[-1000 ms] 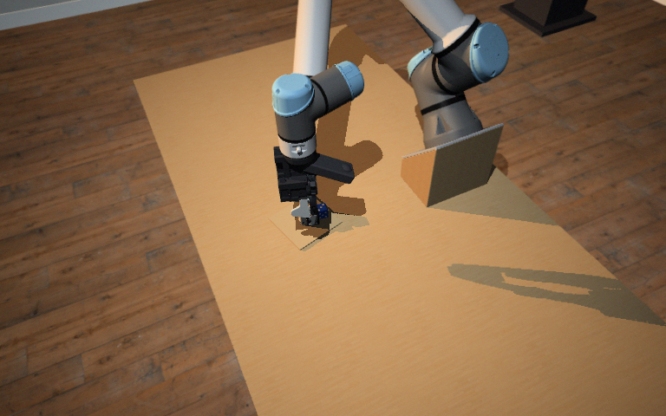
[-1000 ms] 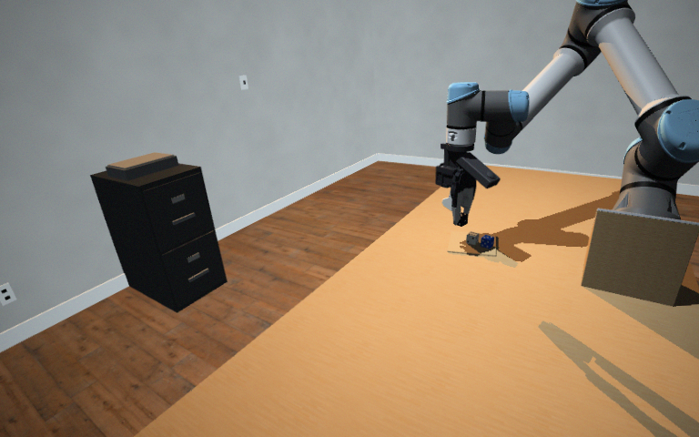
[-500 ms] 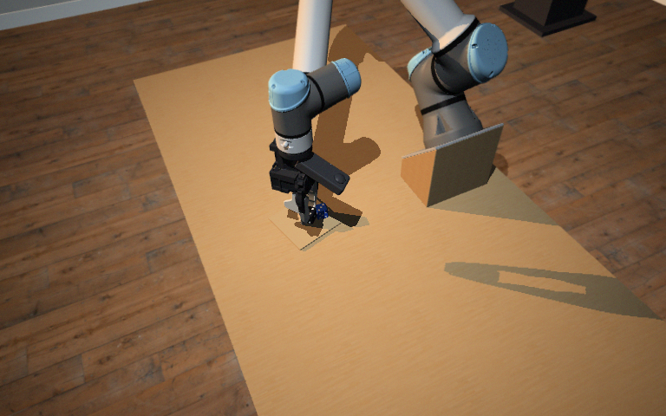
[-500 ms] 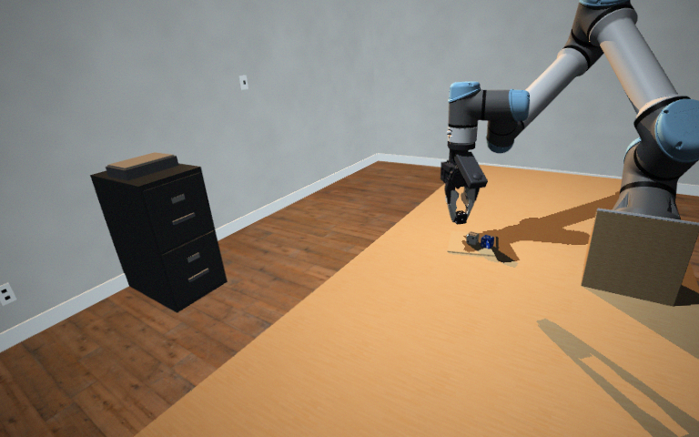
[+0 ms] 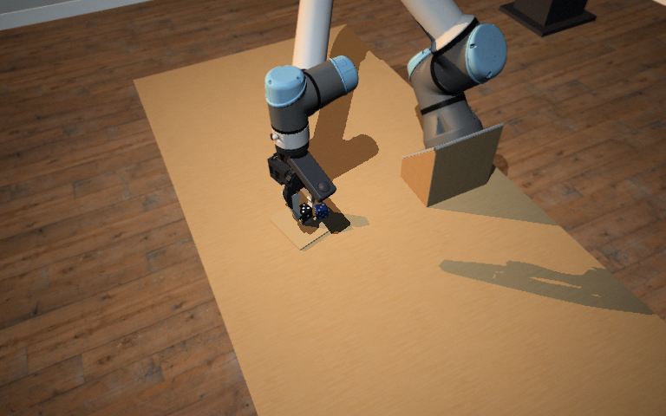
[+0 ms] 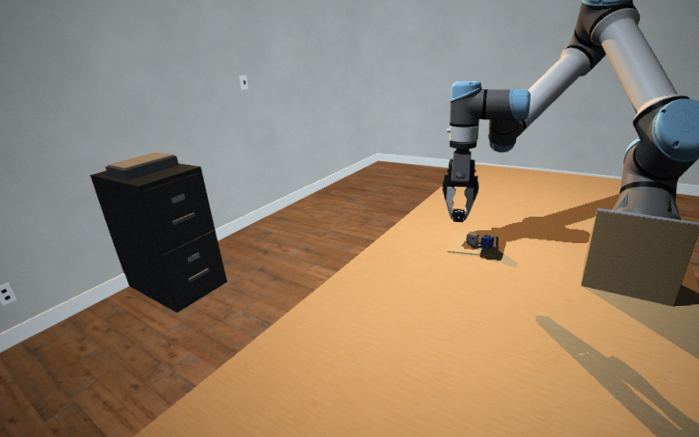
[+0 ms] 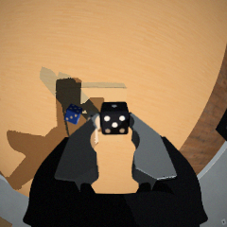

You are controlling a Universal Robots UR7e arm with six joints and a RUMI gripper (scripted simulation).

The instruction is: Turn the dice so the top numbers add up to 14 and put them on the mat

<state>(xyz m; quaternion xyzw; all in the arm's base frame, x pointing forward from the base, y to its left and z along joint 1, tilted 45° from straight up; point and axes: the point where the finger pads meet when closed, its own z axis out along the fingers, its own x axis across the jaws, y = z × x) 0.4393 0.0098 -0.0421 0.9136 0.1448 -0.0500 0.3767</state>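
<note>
Wooden floor (image 5: pixel 98 205) (image 6: pixel 288 227) (image 7: pixel 196 144) beside grey wall (image 6: pixel 308 76)

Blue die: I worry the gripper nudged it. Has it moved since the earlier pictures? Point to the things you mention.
No. In the top view, the blue die (image 5: pixel 321 211) (image 6: pixel 487 240) (image 7: pixel 74 113) shows no visible shift against the mat (image 5: pixel 300 240) (image 6: pixel 460 248) (image 7: pixel 90 95).
</note>
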